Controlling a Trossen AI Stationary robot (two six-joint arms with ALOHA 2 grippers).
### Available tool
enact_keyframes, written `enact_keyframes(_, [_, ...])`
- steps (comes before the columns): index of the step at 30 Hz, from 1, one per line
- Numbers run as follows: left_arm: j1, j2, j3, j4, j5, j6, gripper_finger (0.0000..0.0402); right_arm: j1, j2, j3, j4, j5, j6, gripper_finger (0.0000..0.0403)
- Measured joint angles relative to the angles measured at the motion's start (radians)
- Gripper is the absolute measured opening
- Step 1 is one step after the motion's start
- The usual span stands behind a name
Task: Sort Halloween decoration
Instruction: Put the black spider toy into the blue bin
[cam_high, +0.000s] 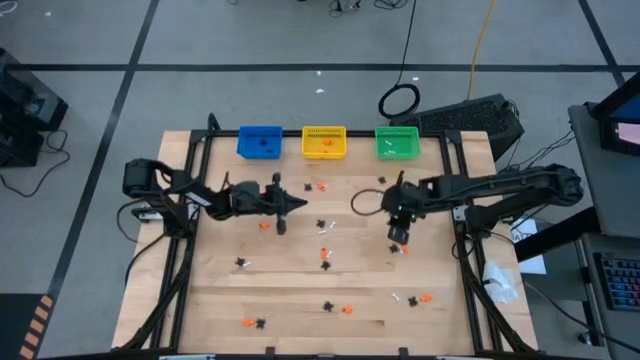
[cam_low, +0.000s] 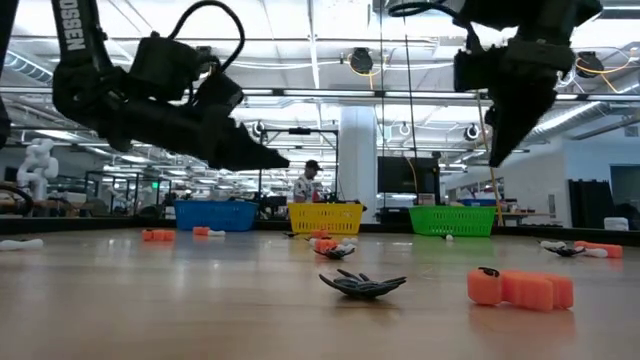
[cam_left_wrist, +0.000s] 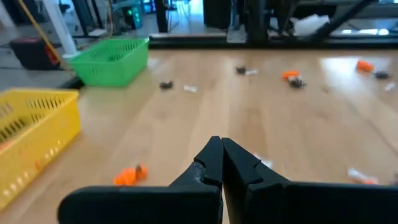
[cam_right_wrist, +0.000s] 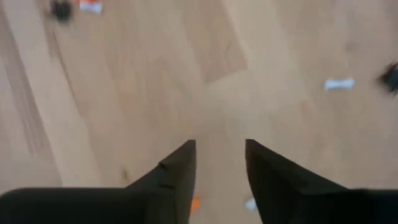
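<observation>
Tiny Halloween trinkets lie scattered on the wooden table: an orange one (cam_high: 265, 225), a black one (cam_high: 325, 265), and in the low view a black spider (cam_low: 362, 285) and an orange piece (cam_low: 520, 288). My left gripper (cam_high: 296, 205) (cam_left_wrist: 221, 149) is shut and hovers above the table's left middle, its fingers pointing toward the right edge, with nothing visible between them. My right gripper (cam_high: 399, 238) (cam_right_wrist: 221, 149) is open and points down over bare wood at the right middle, held above the table (cam_low: 497, 158). An orange bit (cam_right_wrist: 194, 203) and a white bit (cam_right_wrist: 250, 203) show just under its fingers.
Three bins stand in a row at the far edge: blue (cam_high: 260, 142), yellow (cam_high: 324, 142) and green (cam_high: 397, 143). More trinkets lie near the near edge (cam_high: 345, 309) and at the right (cam_high: 425, 297). A dark frame runs along both table sides (cam_high: 190, 215).
</observation>
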Motion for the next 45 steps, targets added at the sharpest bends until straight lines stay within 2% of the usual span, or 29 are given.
enact_keyframes(7, [-0.046, 0.001, -0.054, -0.007, -0.010, -0.003, 0.0000, 0.050, 0.116, -0.016, -0.013, -0.081, 0.009, 0.0173])
enact_keyframes(19, [-0.071, 0.001, -0.073, 0.002, -0.040, -0.003, 0.0000, 0.058, 0.340, -0.017, 0.002, -0.159, -0.096, 0.0172])
enact_keyframes(24, [-0.071, 0.001, -0.073, 0.001, -0.040, -0.003, 0.0000, 0.057, 0.390, -0.015, 0.033, -0.206, -0.123, 0.0172])
enact_keyframes(32, [-0.071, 0.001, -0.073, 0.001, -0.040, -0.003, 0.0000, 0.057, 0.435, -0.013, 0.026, -0.223, -0.150, 0.0171])
enact_keyframes(36, [-0.071, 0.001, -0.073, 0.001, -0.040, -0.003, 0.0000, 0.057, 0.438, -0.014, 0.021, -0.225, -0.151, 0.0153])
enact_keyframes(45, [-0.071, 0.002, -0.098, -0.018, -0.112, -0.004, 0.0000, 0.057, 0.440, -0.016, 0.013, -0.232, -0.149, 0.0068])
